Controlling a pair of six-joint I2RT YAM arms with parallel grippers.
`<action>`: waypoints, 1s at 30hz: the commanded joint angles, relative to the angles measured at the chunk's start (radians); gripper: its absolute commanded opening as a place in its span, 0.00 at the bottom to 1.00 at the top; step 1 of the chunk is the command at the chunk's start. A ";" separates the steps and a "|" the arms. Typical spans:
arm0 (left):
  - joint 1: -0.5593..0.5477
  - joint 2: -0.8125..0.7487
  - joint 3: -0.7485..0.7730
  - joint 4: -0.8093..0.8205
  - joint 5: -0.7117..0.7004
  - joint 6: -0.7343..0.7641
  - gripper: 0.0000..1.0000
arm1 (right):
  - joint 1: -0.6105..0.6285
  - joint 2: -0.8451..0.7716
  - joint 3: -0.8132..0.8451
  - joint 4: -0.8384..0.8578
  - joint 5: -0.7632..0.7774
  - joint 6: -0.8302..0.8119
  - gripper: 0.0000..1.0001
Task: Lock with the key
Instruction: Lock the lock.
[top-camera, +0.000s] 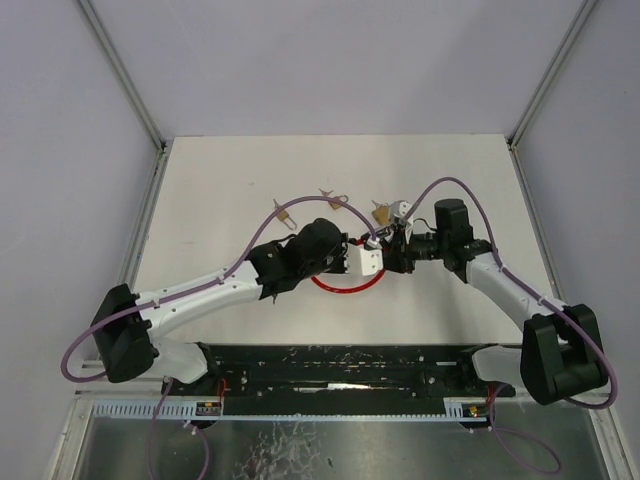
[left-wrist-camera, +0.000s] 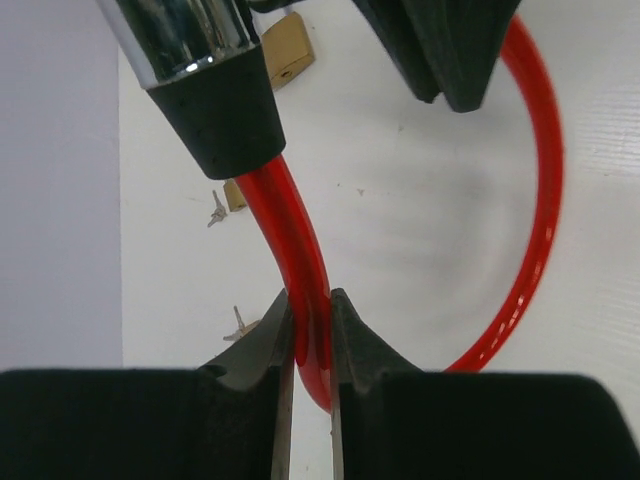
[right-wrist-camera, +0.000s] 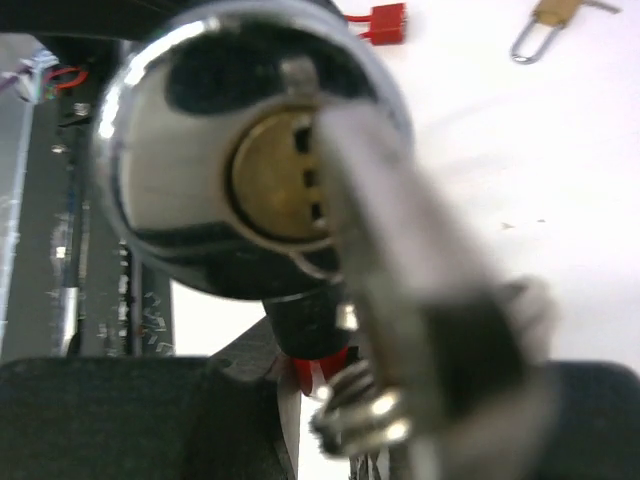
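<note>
Above table (top-camera: 220, 190), key (right-wrist-camera: 390, 280) at lock (right-wrist-camera: 160, 150) keyhole (right-wrist-camera: 280, 180), red cable (left-wrist-camera: 300, 260) clamped.

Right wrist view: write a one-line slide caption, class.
Right gripper holds a blurred key at the brass keyway of a chrome lock cylinder.

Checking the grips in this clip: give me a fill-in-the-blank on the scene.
The left claw is shut on the ___ cable.
The right claw holds a ___ at the keyhole of the lock.
Small padlocks lie on the ___.
Missing: red; key; table.
</note>
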 joint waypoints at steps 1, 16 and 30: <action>-0.015 0.014 -0.020 -0.055 -0.016 0.046 0.00 | -0.014 0.046 0.127 -0.186 -0.162 -0.049 0.00; -0.064 0.117 -0.041 0.140 -0.127 0.095 0.00 | -0.013 -0.095 -0.190 0.431 0.251 -0.097 0.00; -0.092 0.054 -0.205 0.223 -0.181 0.125 0.00 | -0.013 -0.018 -0.198 0.395 0.094 -0.095 0.06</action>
